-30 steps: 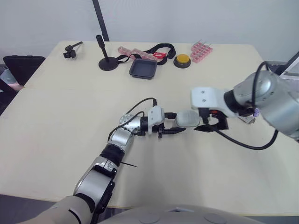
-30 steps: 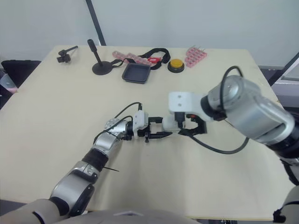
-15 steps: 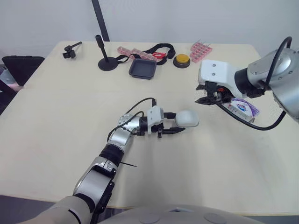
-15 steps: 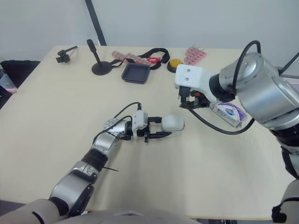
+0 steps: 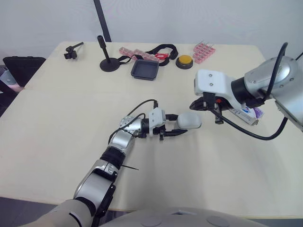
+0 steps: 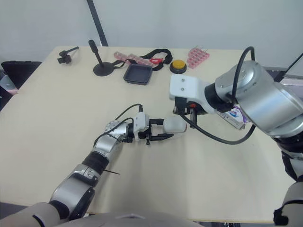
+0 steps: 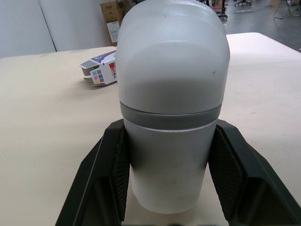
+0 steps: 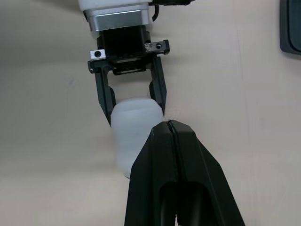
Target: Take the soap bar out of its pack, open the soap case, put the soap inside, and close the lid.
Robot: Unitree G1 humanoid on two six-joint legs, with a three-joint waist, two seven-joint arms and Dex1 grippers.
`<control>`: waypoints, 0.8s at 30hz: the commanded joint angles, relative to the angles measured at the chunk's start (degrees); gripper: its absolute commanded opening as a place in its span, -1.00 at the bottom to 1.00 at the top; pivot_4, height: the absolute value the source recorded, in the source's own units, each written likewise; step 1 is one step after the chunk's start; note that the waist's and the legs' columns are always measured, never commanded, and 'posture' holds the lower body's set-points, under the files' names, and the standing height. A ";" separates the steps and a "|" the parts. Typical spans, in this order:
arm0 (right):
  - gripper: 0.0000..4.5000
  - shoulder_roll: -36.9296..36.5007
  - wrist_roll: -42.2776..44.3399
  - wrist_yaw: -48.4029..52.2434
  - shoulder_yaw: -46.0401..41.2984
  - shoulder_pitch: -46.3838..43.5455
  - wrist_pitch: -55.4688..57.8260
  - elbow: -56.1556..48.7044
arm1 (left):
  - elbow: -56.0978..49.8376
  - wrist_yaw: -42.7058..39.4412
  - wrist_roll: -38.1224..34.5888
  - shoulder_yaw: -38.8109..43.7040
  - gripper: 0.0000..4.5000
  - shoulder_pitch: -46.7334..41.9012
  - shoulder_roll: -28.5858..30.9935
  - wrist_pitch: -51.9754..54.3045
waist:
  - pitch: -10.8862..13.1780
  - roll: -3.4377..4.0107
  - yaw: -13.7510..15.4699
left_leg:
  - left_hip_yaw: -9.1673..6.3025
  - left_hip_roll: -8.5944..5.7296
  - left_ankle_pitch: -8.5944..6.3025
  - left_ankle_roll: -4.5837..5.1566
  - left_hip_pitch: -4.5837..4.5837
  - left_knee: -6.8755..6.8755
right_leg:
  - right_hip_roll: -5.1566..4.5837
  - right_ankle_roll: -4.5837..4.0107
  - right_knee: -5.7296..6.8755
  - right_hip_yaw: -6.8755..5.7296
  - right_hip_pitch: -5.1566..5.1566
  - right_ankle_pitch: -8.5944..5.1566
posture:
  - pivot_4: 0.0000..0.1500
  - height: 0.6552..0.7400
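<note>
The soap case lies low over the desk, clamped by its near end between the two fingers of the left pincer, and it has not budged in the last second. Its lid is down, the grey seam band unbroken all round. What has changed is the right pincer. Half a second ago it had drawn off toward the soap pack, well apart from the case, and now it has swung back to hang well above the case's free end. Its fingers are pressed tip to tip with nothing between them. The pack lies on the desk beyond that right pincer, and I cannot tell whether the bar is in it. To my eye the excursion fetched nothing — the right arm looks set to press the closed lid down against the left's hold, with the soap's transfer and the closing seemingly done.
</note>
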 commanded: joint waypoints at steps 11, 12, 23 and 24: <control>-0.99 -0.90 1.04 -1.56 0.33 2.28 -1.69 -1.01 | -1.93 0.56 -0.53 0.49 -0.18 1.04 0.41 -0.59 | 0.00 0.00 -0.01 | 0.00 0.00 0.00 -0.01 0.01 0.00 | 0.00 0.00 0.00 0.00 0.00 0.00 | 1.00 1.00; -0.99 -0.87 0.88 -1.75 0.56 2.48 -1.88 -0.91 | -1.99 0.56 -0.52 0.49 -0.18 1.07 0.47 -0.59 | 0.00 0.00 -0.01 | 0.00 0.00 0.00 -0.01 0.01 0.00 | 0.00 0.00 0.00 0.00 0.00 0.00 | 1.00 1.00; -0.99 -1.66 -0.77 -2.80 2.70 4.89 -4.30 -0.24 | -2.39 0.34 -0.53 0.38 -0.18 1.23 0.83 -0.70 | -0.01 0.00 -0.15 | 0.00 0.00 0.00 -0.01 0.06 -0.01 | 0.00 0.00 0.00 0.01 0.04 0.00 | 1.00 1.00; -0.99 -1.69 -0.90 -2.81 2.78 4.96 -4.45 -0.10 | -2.37 0.33 -0.52 0.37 -0.18 1.23 0.85 -0.70 | -0.01 0.00 -0.15 | 0.00 0.00 0.00 -0.01 0.07 -0.01 | 0.00 0.00 0.00 0.01 0.04 0.00 | 1.00 1.00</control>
